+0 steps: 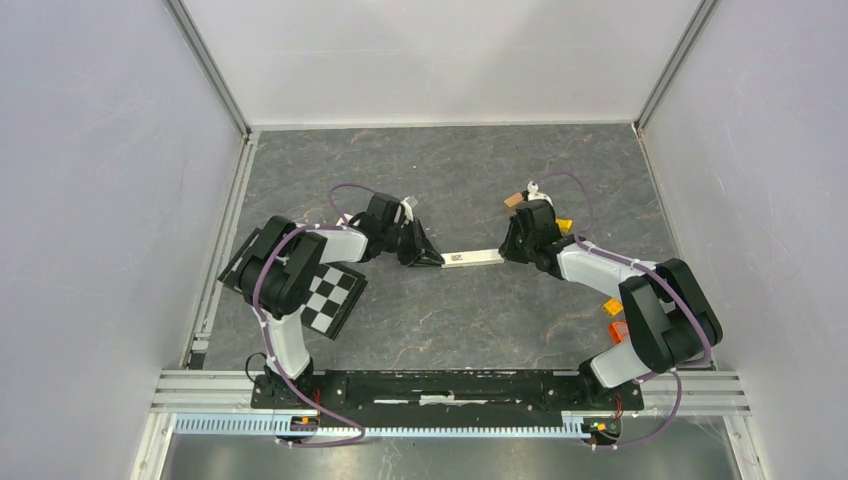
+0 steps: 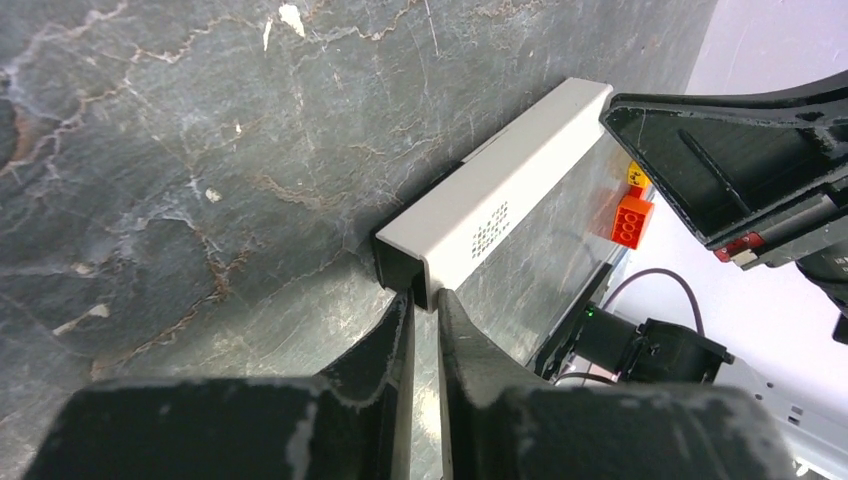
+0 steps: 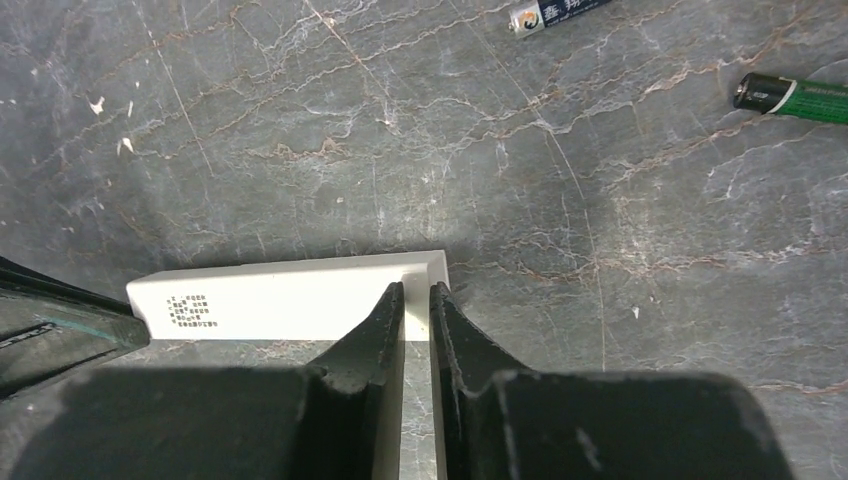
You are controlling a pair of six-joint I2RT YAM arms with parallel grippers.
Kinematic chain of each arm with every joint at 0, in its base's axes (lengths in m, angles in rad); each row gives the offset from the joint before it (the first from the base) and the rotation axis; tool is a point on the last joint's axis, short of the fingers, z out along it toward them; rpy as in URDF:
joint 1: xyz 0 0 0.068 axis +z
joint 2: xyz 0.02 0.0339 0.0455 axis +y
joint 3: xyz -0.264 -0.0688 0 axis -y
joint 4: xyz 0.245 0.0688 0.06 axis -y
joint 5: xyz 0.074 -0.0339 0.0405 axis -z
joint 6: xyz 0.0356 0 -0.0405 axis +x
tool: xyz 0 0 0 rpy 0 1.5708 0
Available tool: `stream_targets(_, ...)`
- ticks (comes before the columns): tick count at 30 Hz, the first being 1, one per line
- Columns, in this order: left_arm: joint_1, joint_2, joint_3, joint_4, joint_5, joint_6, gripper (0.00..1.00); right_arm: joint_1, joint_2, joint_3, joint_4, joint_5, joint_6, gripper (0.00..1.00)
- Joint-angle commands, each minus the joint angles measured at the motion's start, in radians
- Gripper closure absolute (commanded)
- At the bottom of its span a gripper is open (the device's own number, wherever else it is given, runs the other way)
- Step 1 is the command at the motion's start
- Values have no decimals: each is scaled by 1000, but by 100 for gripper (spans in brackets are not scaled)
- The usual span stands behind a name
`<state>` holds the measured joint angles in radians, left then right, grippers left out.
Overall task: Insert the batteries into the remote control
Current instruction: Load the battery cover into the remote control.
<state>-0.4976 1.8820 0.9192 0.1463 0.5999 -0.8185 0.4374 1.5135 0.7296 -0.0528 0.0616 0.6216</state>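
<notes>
Left gripper [image 2: 425, 298]: jaws were drawn in close on one end of the white bar [image 2: 500, 195], with only the fingertips on it.
Right gripper [image 3: 417, 292]: same story at the other end, jaws pinched narrow with a strip of white showing between them.
White bar: it lay flat on the table [image 3: 300, 120], stretched between the two arms.
Batteries [image 3: 558, 13]: we saw two in the right wrist view, a dark one with a pale printed end at the top edge and a green-and-black one [image 3: 795, 97]. Both lay loose on the stone, well apart from the bar and beyond the right fingers.
Remote control: we could not pick out a buttoned face or a battery recess in any view, so we could not place it.
Risk, grip: the holds were shallow at both ends. We judged that any mismatch between the arms could twist the bar out of one pinch.
Risk, batteries: they were round and free, so a swing of the bar or the right arm their way could send them rolling.
Risk, task: nothing was loaded yet, and both arms were tied up on the bar.
</notes>
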Motion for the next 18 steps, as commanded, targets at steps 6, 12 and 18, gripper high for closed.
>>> stream_targets(6, -9, 65, 7, 69, 18, -53, 92, 30, 45, -116, 113, -317, 202, 88)
stream_targets(12, -7, 55, 3, 70, -2, -58, 93, 39, 26, -112, 93, -259, 204, 90)
stream_targets(18, 4, -18, 49, -99, -150, 33, 77, -8, -22, -24, 17, -57, 22, 78)
